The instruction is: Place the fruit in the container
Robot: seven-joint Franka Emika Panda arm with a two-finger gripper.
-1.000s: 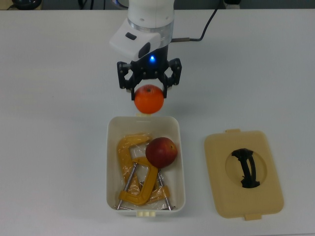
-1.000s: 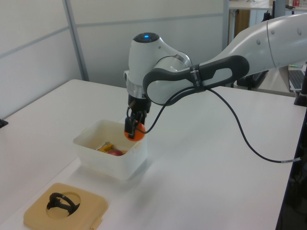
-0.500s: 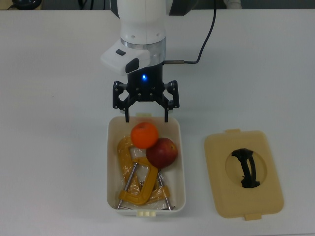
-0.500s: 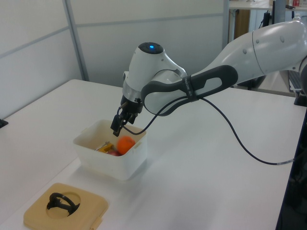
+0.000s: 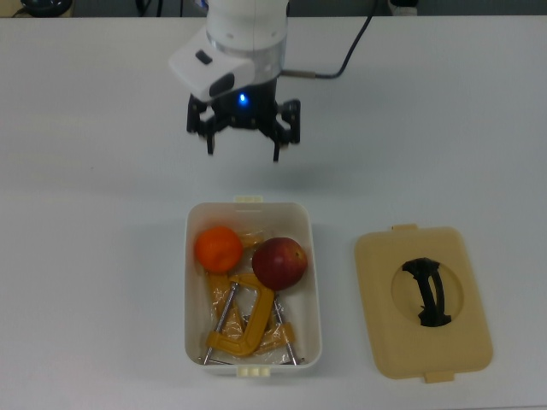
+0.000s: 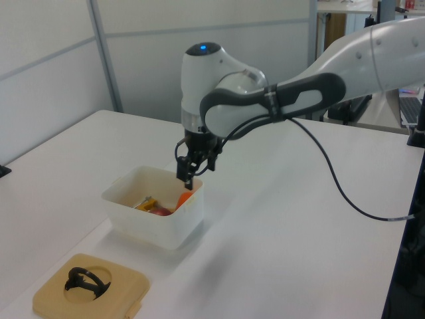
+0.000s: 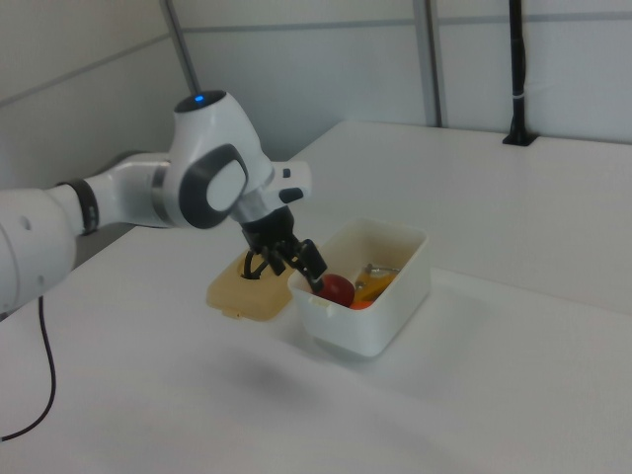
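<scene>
Both fruits lie inside the white container [image 5: 313, 282]. The orange tangerine [image 5: 218, 248] rests in its upper left corner in the top view, and the dark red apple [image 5: 279, 262] sits just to the tangerine's right. My gripper [image 5: 244, 152] hangs open and empty above the table, beyond the container's far short end in the top view. The left view has the gripper [image 6: 185, 179] over the container's [image 6: 149, 222] far rim, with the tangerine [image 6: 184, 198] showing below it. In the right view the gripper [image 7: 296, 267] hovers beside the container [image 7: 385, 316], and the apple [image 7: 338, 288] shows inside.
A yellow C-clamp [image 5: 242, 320] lies in the container under the fruits. A flat beige lid [image 5: 423, 301] with a black handle rests on the table at the top view's right. The arm's black cable [image 5: 359, 47] trails off toward the top view's upper edge.
The gripper let go of the tangerine, which dropped into the container and rolled to the top view's left. The open gripper then drew back from the container.
</scene>
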